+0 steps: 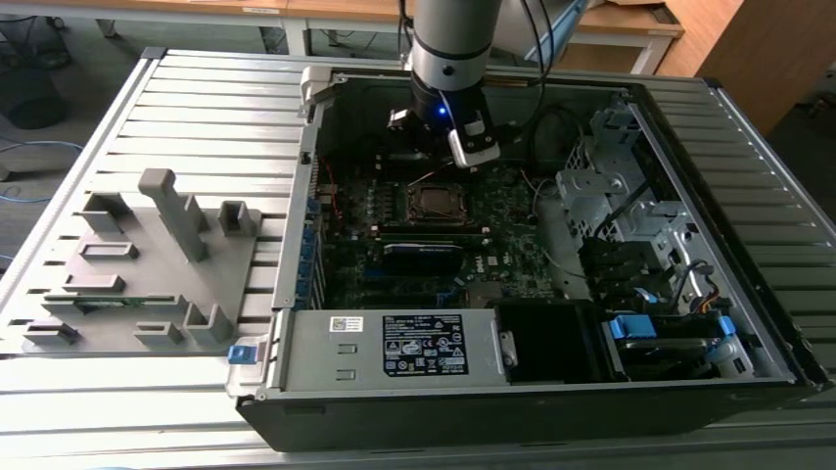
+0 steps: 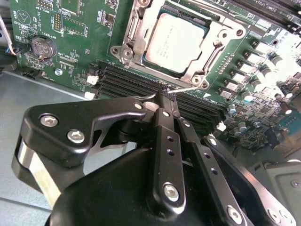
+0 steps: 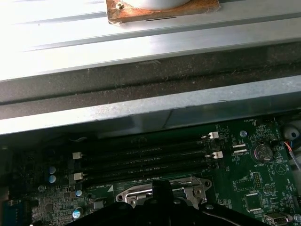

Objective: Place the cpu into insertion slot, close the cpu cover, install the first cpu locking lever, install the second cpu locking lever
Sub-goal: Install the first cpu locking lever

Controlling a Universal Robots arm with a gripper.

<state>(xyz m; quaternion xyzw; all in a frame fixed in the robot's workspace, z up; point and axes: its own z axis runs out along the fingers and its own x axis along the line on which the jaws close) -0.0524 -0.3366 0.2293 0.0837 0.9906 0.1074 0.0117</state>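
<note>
- Slatted metal table (image 1: pixel 196 108), open PC case (image 1: pixel 523 426) on it.
- cpu (image 2: pixel 175 41) sits in insertion slot (image 1: pixel 433 201), cpu cover (image 2: pixel 159 69) down over it.
- gripper (image 2: pixel 163 96) just beside, fingers (image 2: pixel 165 136) pinched together at a thin lever (image 2: pixel 188 88).

Locate the case (image 1: pixel 523 411) lying open on the table (image 1: pixel 209 108). The fixture (image 1: pixel 144 264) rests on the table, beside the case at the exterior view's left. Inside the case, the board (image 1: pixel 510 211) lies flat. The power supply (image 1: pixel 392 348) sits along the near wall and the drive cage (image 1: pixel 614 196) at the exterior view's right. The slot (image 1: pixel 438 201) sits near the board's middle, with the arm (image 1: pixel 451 49) above the far side.

In the second wrist view, the cpu (image 2: pixel 176 40) lies in the slot with the cover (image 2: pixel 137 28) over its edges. The memory slots (image 2: pixel 127 80) run between slot and gripper (image 2: pixel 162 95). A lever (image 2: pixel 190 87) runs from beside the gripper tip along the cover's edge.
</note>
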